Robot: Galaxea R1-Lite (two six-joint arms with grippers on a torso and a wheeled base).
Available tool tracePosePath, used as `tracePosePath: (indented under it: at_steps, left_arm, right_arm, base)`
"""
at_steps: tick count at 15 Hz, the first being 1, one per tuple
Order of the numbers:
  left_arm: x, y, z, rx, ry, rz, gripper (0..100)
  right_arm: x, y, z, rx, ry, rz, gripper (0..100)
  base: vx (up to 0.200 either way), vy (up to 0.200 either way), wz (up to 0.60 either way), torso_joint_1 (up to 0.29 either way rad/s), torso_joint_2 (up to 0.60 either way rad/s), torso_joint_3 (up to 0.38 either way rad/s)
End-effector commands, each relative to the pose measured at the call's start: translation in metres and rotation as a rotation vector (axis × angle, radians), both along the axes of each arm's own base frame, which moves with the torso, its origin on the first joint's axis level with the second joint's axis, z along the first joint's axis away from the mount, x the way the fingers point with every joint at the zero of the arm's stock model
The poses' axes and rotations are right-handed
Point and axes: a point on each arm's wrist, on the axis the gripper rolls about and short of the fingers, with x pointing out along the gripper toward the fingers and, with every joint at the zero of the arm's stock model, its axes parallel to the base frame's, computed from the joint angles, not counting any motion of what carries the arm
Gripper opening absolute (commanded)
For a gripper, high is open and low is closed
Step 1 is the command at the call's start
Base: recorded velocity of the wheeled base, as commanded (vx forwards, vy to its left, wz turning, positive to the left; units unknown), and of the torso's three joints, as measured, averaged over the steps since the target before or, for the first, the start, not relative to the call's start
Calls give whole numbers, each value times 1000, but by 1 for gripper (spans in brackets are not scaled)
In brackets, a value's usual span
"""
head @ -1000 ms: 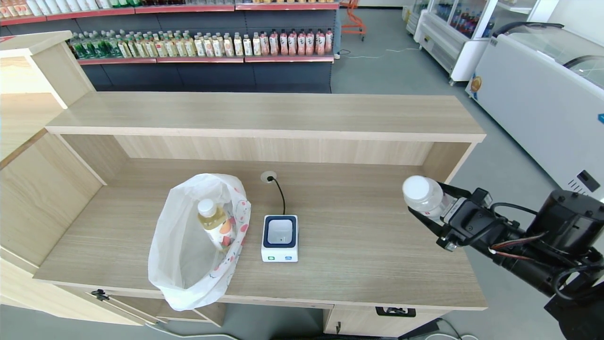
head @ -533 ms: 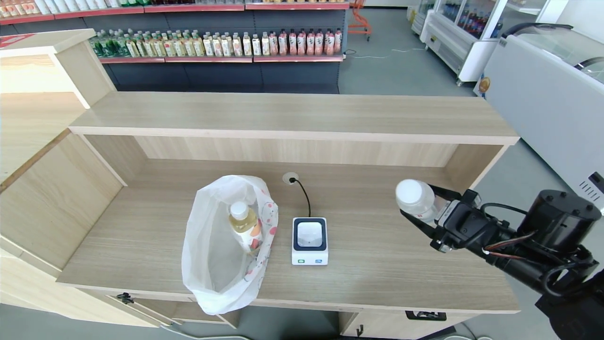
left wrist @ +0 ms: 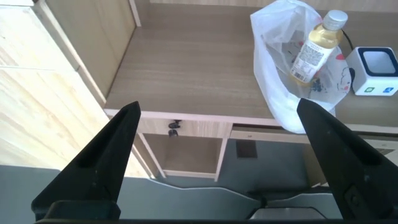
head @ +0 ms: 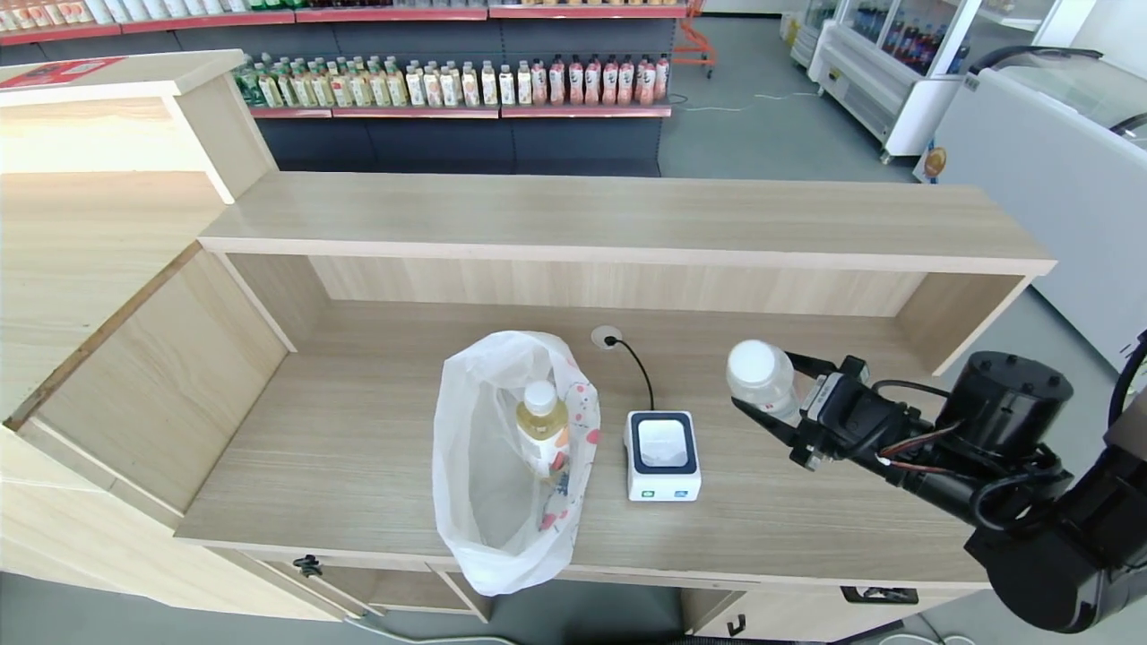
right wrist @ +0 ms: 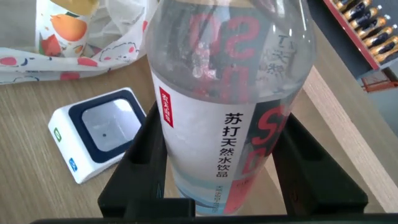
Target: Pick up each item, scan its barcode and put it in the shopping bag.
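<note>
A clear soda water bottle [head: 757, 372] with a white cap and a red and white label is held upright over the right part of the counter [head: 358, 448]. My right gripper [head: 771, 390] is shut on it, a little right of the white barcode scanner [head: 663, 452]. In the right wrist view the bottle [right wrist: 230, 81] stands between the black fingers [right wrist: 143, 155], with the scanner [right wrist: 99, 130] to its left. The white shopping bag [head: 502, 466] lies open left of the scanner, with a tea bottle [head: 540, 430] inside. My left gripper [left wrist: 217, 162] hangs open off the counter's front, the bag [left wrist: 280, 74] beyond it.
A raised ledge [head: 618, 219] runs along the counter's far side and a wooden side wall [head: 179, 358] closes its left end. The scanner's black cable [head: 638, 367] runs to a hole at the back. Chest freezers [head: 1057, 161] stand to the right.
The head view has shifted, so the counter now sits further right in it. The right gripper with the soda water bottle has come much closer to the scanner.
</note>
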Motion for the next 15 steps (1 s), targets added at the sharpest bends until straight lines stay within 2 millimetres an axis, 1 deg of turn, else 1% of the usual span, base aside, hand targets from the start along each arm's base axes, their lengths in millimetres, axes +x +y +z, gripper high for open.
tracePosePath:
  at_steps: [1, 2, 3, 6, 7, 8, 10, 15]
  left_arm:
    - [0, 0, 0, 0, 0, 0, 100]
    - [0, 0, 0, -1, 0, 0, 100]
    - [0, 0, 0, -1, 0, 0, 100]
    - [0, 0, 0, -1, 0, 0, 100]
    - [0, 0, 0, -1, 0, 0, 100]
    - [0, 0, 0, -1, 0, 0, 100]
    - [0, 0, 0, -3, 0, 0, 100]
    - [0, 0, 0, -1, 0, 0, 100]
  right_arm:
    - [7, 2, -16, -12, 42, 25, 0]
    - [9, 3, -21, -13, 45, 29, 0]
    - [13, 3, -30, -21, 75, 26, 0]
    - [21, 1, -46, -30, 114, 26, 0]
    - [21, 1, -46, -30, 114, 26, 0]
    - [34, 4, -51, -26, 99, 77, 0]
    - [45, 8, -52, -16, 78, 109, 0]
    - [61, 17, -58, 18, 83, 174, 0]
  base:
    - [0, 0, 0, 0, 0, 0]
    - [0, 0, 0, 0, 0, 0]
    - [0, 0, 0, 0, 0, 0]
    - [0, 0, 0, 0, 0, 0]
    - [0, 0, 0, 0, 0, 0]
    - [0, 0, 0, 0, 0, 0]
    - [0, 0, 0, 0, 0, 0]
    - [0, 0, 0, 0, 0, 0]
